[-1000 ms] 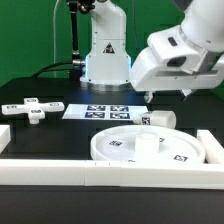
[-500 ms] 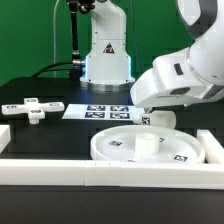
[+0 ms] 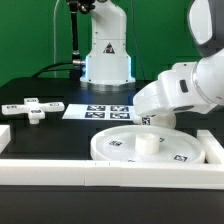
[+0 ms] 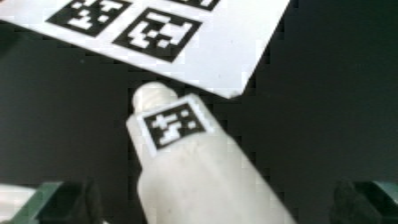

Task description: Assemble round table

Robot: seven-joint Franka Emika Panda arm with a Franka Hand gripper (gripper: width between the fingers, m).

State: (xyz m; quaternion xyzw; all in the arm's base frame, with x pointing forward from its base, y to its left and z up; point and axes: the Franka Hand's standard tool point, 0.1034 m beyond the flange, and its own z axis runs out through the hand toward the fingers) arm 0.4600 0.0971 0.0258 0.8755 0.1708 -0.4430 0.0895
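Hand: the hand (image 4: pixel 210 203) is spread wide and pinches nothing. In the wrist view we see one dark fingertip (image 4: pixel 48 200) on each side of the leg, and neither seems to touch it.
Leg: the leg (image 3: pixel 162 120) lies on its side on the bench (image 3: pixel 60 135), right of centre in the exterior view. It is just past the disc's far rim and close to the corner of the marker board (image 3: pixel 100 110), with its tag facing up.
Disc: the disc (image 3: pixel 115 148) lies flat at the lower centre of the exterior view, with a raised stub in its middle.
Foot: the foot (image 3: pixel 33 108) lies at the middle left, well apart from the rest.
Step, as we judge it: lowering the open hand toward the leg to lift it.
Risk of rolling: the leg is round and lying down. If one finger meets it first, we expect it to roll or skid away, toward the disc's rim or onto the marker board.
Risk of a skewed grip: the leg sits slightly aslant between the fingers. A pinch near one end could let it swing on the lift (which would make seating it on the stub awkward).
Risk of striking: if the fingertips go too low they would hit the bench or catch the board's corner.
Unknown: the arm's bulk hides the hand in the exterior view, so we cannot tell its height above the bench.
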